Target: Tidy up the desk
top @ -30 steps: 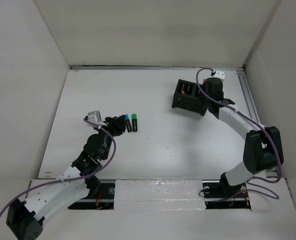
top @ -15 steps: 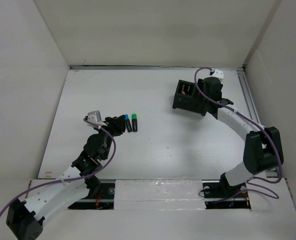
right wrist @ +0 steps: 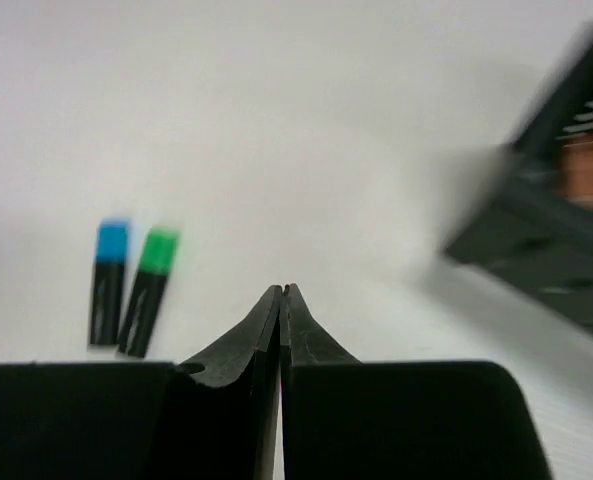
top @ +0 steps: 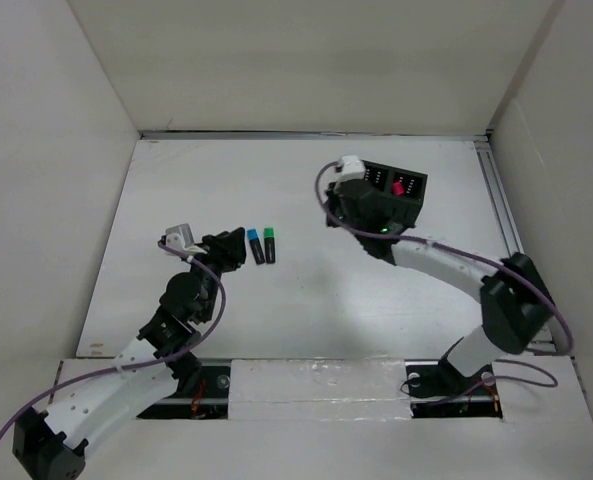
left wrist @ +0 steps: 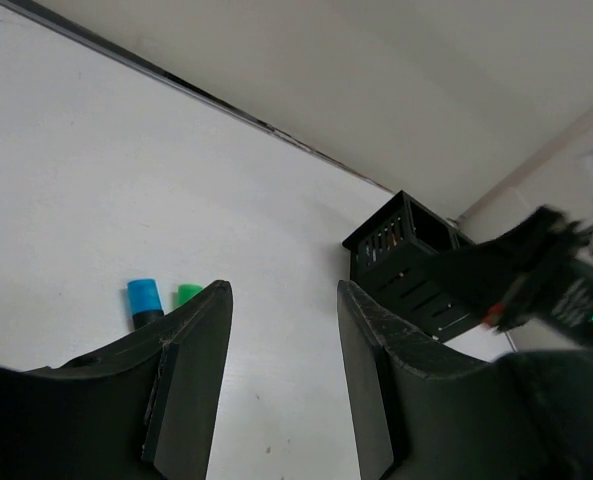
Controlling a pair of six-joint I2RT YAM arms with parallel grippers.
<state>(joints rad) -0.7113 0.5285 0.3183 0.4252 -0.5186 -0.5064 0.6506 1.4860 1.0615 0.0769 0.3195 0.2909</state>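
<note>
The white desk (top: 306,300) holds two black markers side by side, one with a blue cap (top: 255,244) and one with a green cap (top: 269,243). My left gripper (top: 228,250) is open and empty, just left of them; its wrist view shows the blue cap (left wrist: 142,297) and green cap (left wrist: 187,294) beside the left finger (left wrist: 191,380). My right gripper (top: 336,213) is shut and empty at the left side of the black organizer box (top: 396,190). The right wrist view, blurred, shows the shut tips (right wrist: 283,290) above bare desk, the markers (right wrist: 141,290) at left, the box (right wrist: 556,230) at right.
A red item (top: 399,186) sits inside the organizer. White walls (top: 66,180) enclose the desk on three sides. A metal rail (top: 501,200) runs along the right edge. The left wrist view shows the organizer (left wrist: 406,260) and the right arm (left wrist: 536,270) beside it.
My right arm swung from the organizer's right side over to its left side. The organizer has not moved. My left gripper shifted slightly left.
</note>
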